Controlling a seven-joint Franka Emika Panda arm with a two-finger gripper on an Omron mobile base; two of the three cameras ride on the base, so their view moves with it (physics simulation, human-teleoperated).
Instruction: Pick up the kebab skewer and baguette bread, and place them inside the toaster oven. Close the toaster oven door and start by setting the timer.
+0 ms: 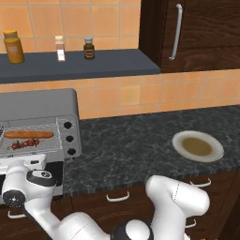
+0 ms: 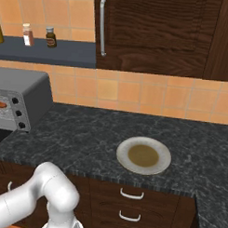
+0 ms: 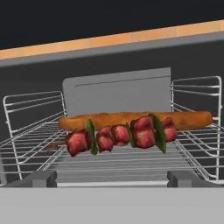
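Kebab skewer [image 3: 120,136] and baguette bread [image 3: 135,120] seen lying on wire rack [image 3: 113,164] inside toaster oven [image 1: 42,112], skewer just in front of bread, both lengthwise across rack. Oven door [image 1: 58,176] seems folded down, mostly hidden behind arm. Gripper [image 3: 113,179] held at oven mouth, jaws spread wide, nothing gripped. Plate [image 2: 143,155] on counter [image 2: 78,133], well apart from oven.

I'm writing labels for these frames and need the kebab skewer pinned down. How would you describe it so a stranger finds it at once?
Start at the silver-grey toaster oven at the left end of the dark speckled counter. On its wire rack lie two long things side by side. The kebab skewer is the nearer one, a thin stick of red chunks with green slivers; the plain orange-brown baguette bread lies behind it.
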